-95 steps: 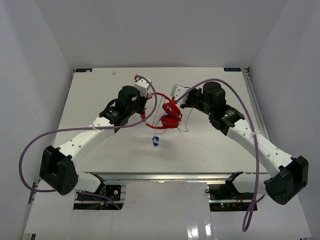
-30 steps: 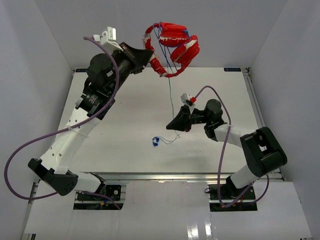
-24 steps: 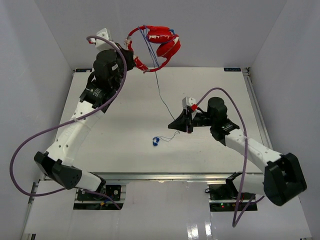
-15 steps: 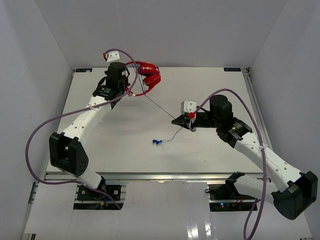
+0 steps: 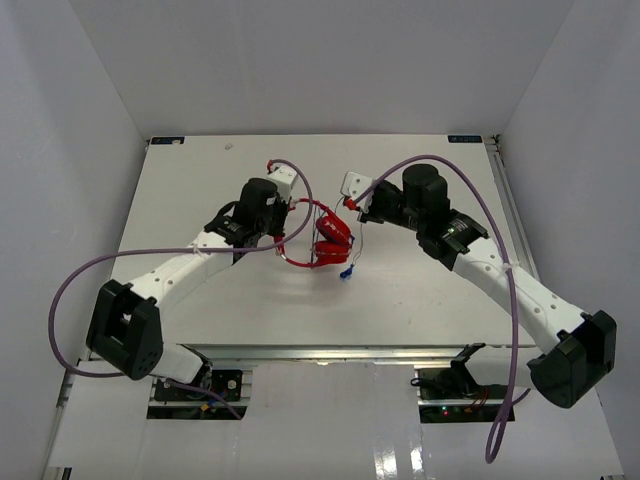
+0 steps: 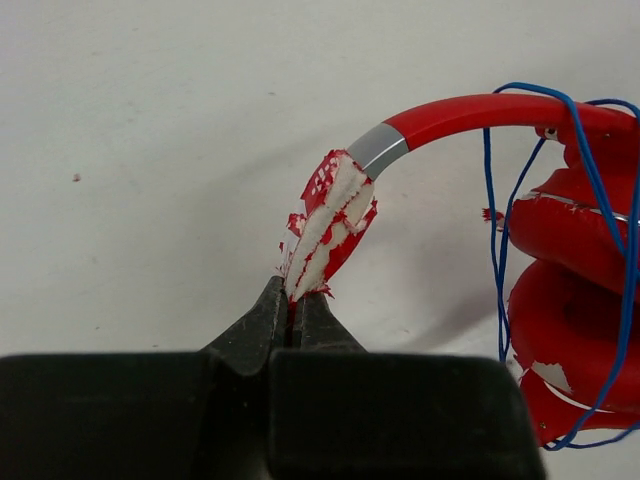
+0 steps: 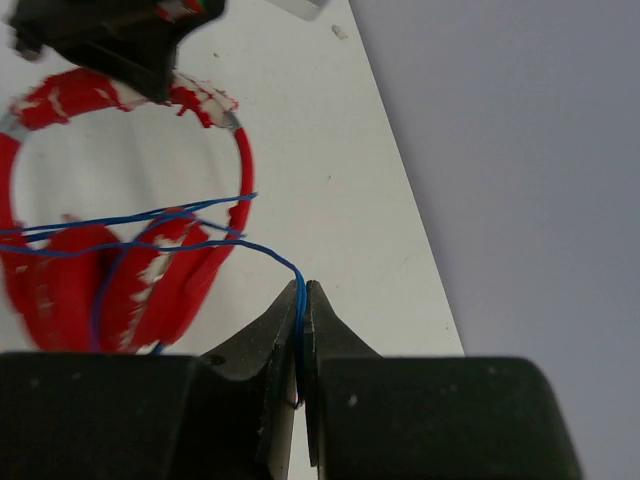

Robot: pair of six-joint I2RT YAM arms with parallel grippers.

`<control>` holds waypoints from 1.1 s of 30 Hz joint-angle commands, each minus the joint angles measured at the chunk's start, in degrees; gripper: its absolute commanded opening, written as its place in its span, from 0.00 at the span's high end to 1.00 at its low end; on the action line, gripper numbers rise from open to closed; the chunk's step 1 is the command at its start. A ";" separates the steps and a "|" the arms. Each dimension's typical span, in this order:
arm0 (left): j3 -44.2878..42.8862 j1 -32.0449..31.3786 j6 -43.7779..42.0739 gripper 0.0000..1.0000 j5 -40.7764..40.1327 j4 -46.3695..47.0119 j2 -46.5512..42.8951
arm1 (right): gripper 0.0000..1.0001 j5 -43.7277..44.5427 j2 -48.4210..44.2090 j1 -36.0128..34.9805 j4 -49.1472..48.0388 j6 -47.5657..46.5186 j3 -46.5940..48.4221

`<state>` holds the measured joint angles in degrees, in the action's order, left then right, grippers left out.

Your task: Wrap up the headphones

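Note:
The red headphones [image 5: 327,240] are low over the middle of the white table, earcups folded together, with the thin blue cord [image 6: 497,250] looped round them several times. My left gripper [image 6: 296,290] is shut on the worn, flaking padding of the headband [image 6: 450,115], and stands left of the earcups in the top view [image 5: 286,226]. My right gripper [image 7: 302,290] is shut on the blue cord [image 7: 255,250], just right of and behind the headphones [image 7: 130,280]. From the right gripper [image 5: 360,214] the cord runs down to the small blue plug [image 5: 345,272] on the table.
Thick purple cables arc beside the left arm [image 5: 70,290] and over the right arm [image 5: 500,230]. White walls close in the table [image 5: 200,170] on three sides. Both arm bases sit at its near edge.
The left arm has brought the headphones down from high above the back of the table to its middle. The right gripper has moved up beside them, drawing the plug closer.

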<state>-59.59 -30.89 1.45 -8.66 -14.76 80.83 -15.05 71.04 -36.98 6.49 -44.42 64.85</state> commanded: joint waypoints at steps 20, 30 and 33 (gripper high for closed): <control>-7.27 -0.66 9.95 1.00 30.24 9.62 -17.55 | 0.92 -36.99 12.69 16.59 -15.35 22.71 -5.07; -15.85 -0.75 29.12 1.00 33.72 16.39 -11.90 | 0.77 -52.21 15.92 16.67 -43.87 51.87 -13.14; -18.37 -0.92 32.56 1.00 33.75 18.51 -10.54 | 0.68 -52.80 17.22 16.45 -62.65 64.36 -15.79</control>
<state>-73.32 -31.64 23.76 23.61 -2.77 69.45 -61.99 86.92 -20.56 -27.99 -0.88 51.61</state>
